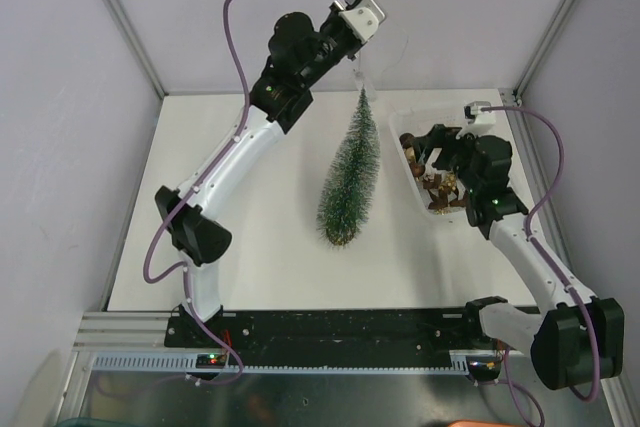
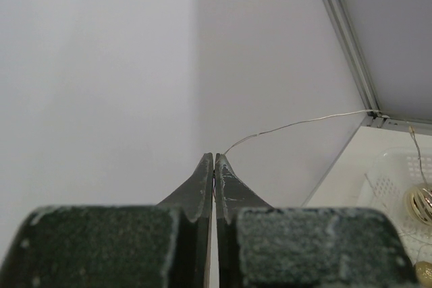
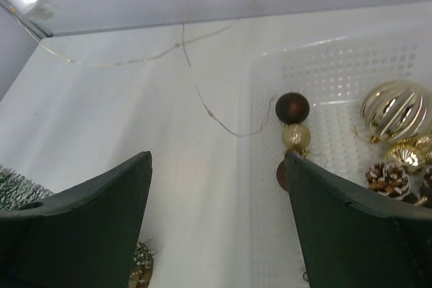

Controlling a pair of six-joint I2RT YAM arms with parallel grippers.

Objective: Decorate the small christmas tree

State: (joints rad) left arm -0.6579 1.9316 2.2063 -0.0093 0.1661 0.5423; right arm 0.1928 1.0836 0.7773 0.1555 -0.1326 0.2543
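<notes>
The small christmas tree point(image 1: 350, 172) stands upright mid-table, dark green and frosted, on a round brown base point(image 1: 341, 238). High above its tip, my left gripper point(image 1: 371, 9) is shut on a thin silver wire point(image 2: 297, 124), which trails off toward the back corner. In the left wrist view the gripper point(image 2: 214, 158) has its jaws pressed together with the wire coming out at the tips. My right gripper point(image 3: 217, 156) is open over the near left rim of the white basket point(image 3: 266, 65), holding nothing. The tree's frosted edge point(image 3: 13, 187) shows at the lower left.
The basket point(image 1: 408, 123) at right holds a brown bauble point(image 3: 292, 107), a glittery gold one point(image 3: 296, 137), a striped gold bauble point(image 3: 395, 109) and a pine cone point(image 3: 388, 179). Loose wire point(image 3: 223, 123) hangs in the air beside it. Walls enclose the table behind and at both sides.
</notes>
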